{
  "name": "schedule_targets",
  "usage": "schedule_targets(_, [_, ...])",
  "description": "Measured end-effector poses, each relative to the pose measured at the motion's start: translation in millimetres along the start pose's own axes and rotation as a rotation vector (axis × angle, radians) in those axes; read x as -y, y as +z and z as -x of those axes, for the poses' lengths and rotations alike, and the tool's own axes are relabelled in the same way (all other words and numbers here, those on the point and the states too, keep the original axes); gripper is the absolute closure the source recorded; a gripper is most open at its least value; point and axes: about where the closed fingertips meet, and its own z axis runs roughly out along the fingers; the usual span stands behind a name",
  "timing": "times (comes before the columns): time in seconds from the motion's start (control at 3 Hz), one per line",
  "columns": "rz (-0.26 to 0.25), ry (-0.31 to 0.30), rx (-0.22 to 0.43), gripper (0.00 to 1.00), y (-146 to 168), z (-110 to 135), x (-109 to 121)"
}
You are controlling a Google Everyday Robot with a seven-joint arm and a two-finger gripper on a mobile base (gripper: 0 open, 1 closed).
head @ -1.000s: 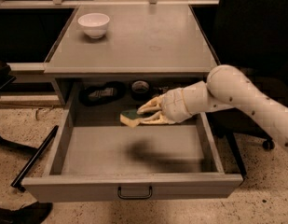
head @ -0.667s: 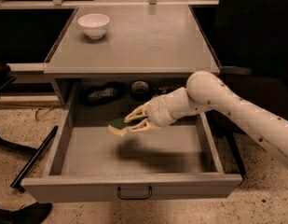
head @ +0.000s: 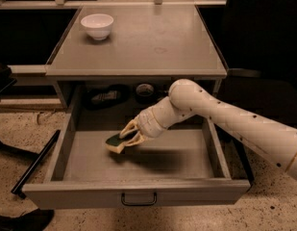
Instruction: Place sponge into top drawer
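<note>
The top drawer (head: 138, 192) is pulled wide open below the grey tabletop, its dark handle at the front centre. My gripper (head: 130, 136) reaches into the drawer from the right, over its left-middle part. It is shut on the sponge (head: 115, 142), which has a dark green top and pale yellow foam. The sponge hangs low, at or just above the drawer floor; I cannot tell if it touches.
A white bowl (head: 97, 26) stands at the back left of the tabletop (head: 153, 42). Dark objects (head: 105, 97) lie in the shadowed back of the drawer. My arm (head: 225, 117) crosses the drawer's right side. A dark bar (head: 35, 162) lies on the floor at left.
My gripper has moved left and down inside the drawer, carrying the sponge from the back centre towards the left-middle of the floor.
</note>
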Motion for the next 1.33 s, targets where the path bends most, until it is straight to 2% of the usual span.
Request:
schedule_targets(0.33, [0.045,-0.023,-0.068,1.00,9.4,-15.6,-7.7])
schedule_targets(0.67, [0.047,-0.025,-0.072,1.00,9.9,-16.8,-8.4])
schedule_targets(1.0, [0.047,-0.025,-0.071,0.81,9.9,-16.8,-8.4])
schedule_targets(1.33, [0.047,-0.025,-0.071,0.58,9.9,-16.8,-8.4])
